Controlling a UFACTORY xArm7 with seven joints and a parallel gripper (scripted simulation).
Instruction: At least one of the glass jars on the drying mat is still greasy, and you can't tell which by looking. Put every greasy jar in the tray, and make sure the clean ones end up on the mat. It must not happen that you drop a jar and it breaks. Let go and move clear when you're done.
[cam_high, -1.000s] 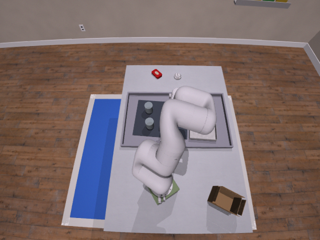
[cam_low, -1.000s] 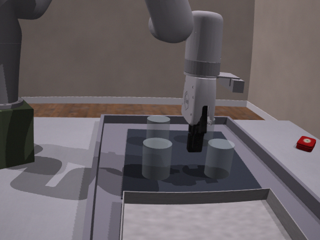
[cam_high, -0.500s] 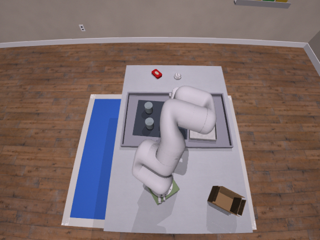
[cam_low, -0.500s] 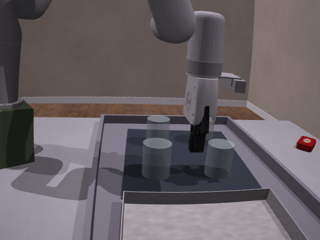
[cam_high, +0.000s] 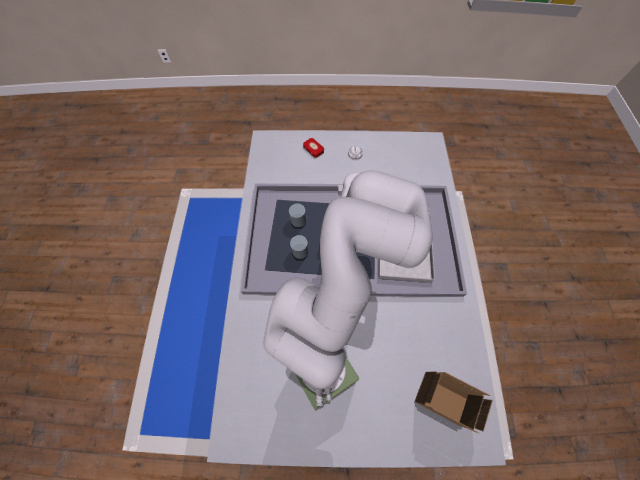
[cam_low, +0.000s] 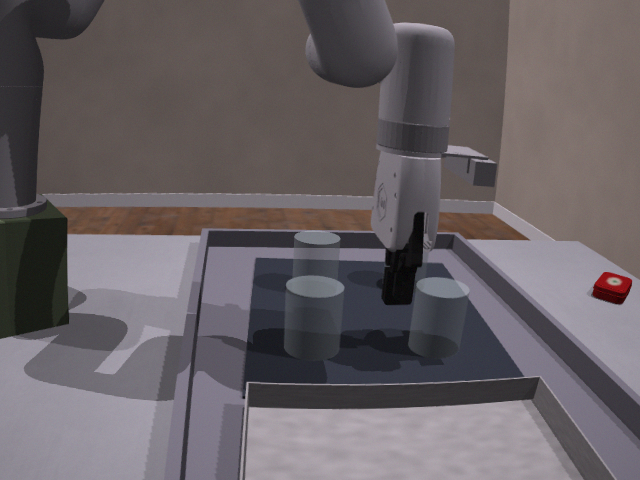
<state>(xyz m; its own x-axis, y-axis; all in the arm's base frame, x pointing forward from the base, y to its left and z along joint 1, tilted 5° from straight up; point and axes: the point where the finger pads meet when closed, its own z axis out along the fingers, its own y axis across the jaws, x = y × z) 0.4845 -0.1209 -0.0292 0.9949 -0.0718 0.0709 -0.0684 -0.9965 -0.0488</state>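
A dark drying mat (cam_low: 379,322) lies in a grey sunken basin. Three clear glass jars stand plainly on it in the exterior view: back left (cam_low: 316,255), front left (cam_low: 313,317) and front right (cam_low: 438,317). A further jar at the back right is almost hidden behind my gripper. The overhead view shows only two jars (cam_high: 297,214) (cam_high: 299,246); my arm hides the others and my gripper. My gripper (cam_low: 397,294) is shut and empty. It points down, low over the mat, just left of the front right jar's rim. The pale tray (cam_low: 403,439) (cam_high: 405,268) lies empty beside the mat.
The basin's raised rim (cam_low: 516,304) surrounds mat and tray. A red button (cam_low: 612,287) (cam_high: 313,147) and a small silver object (cam_high: 355,151) sit on the table beyond it. A cardboard box (cam_high: 453,400) lies near the front right corner. A blue sheet (cam_high: 191,315) lies at the left.
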